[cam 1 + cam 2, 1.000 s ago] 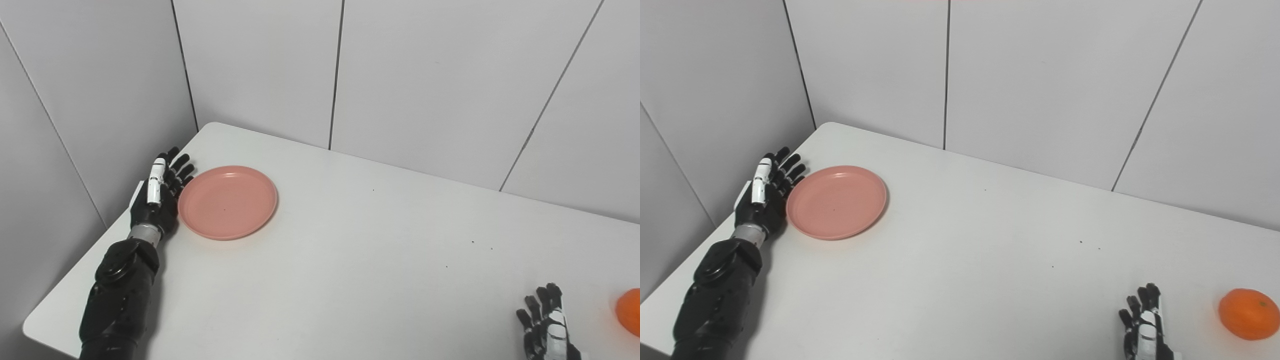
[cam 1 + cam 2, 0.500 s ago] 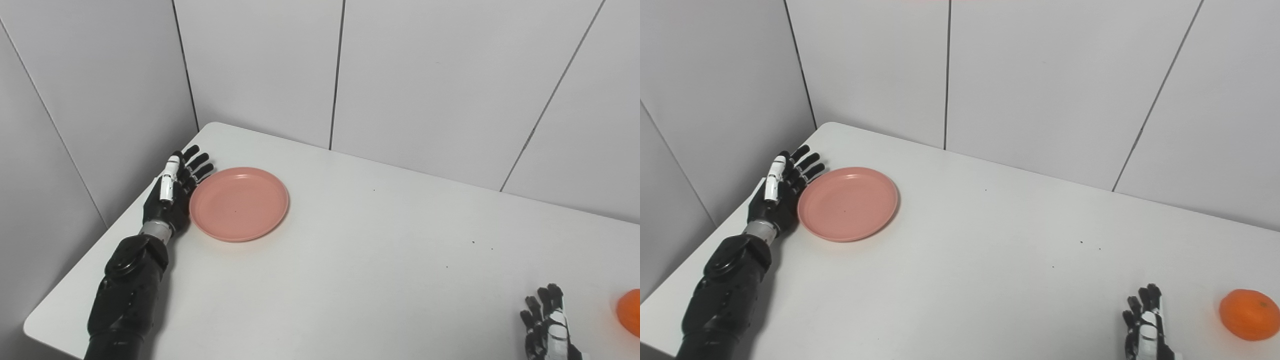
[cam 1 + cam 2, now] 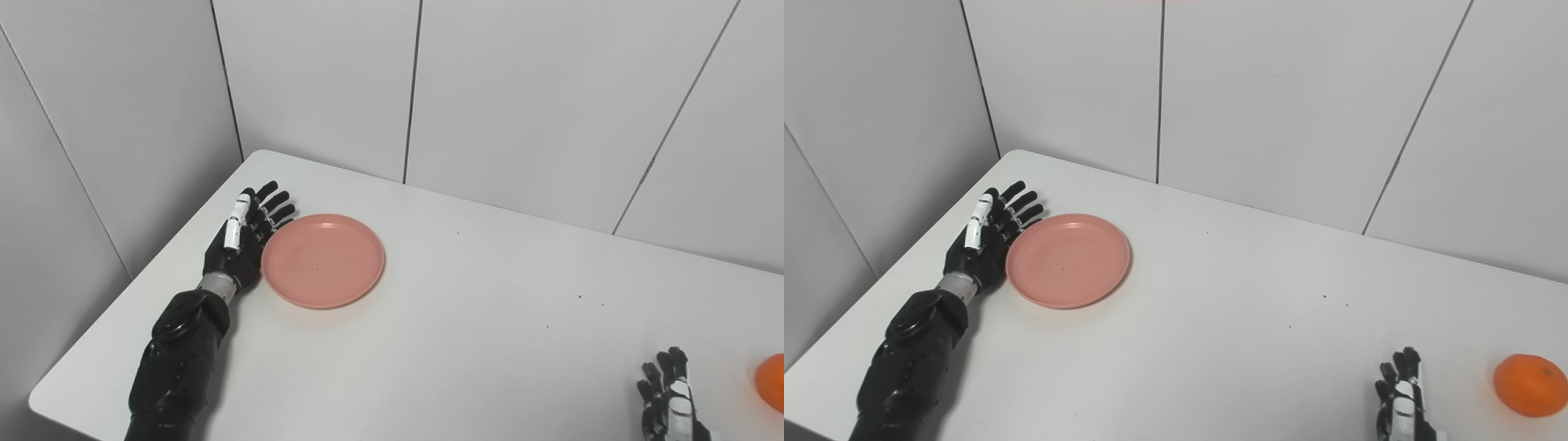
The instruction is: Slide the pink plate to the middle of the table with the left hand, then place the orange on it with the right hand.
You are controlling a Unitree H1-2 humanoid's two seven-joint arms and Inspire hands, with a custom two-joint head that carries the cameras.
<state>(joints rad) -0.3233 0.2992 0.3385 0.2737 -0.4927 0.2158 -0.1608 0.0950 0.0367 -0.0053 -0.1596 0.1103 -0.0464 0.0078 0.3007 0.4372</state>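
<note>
The pink plate lies flat on the left part of the white table. My left hand is open, fingers straight, standing on its edge with the palm against the plate's left rim. The orange rests on the table near the right front; the left eye view cuts it off at the frame edge. My right hand is open at the bottom right, fingers pointing up, a short way left of the orange and apart from it.
Grey panel walls close the table's far side and left side. The table's left edge runs diagonally to the left of my left arm. A few small dark specks dot the tabletop.
My left hand has pushed the plate to the right, toward the table's middle, staying against its left rim. The right hand and the orange have stayed put.
</note>
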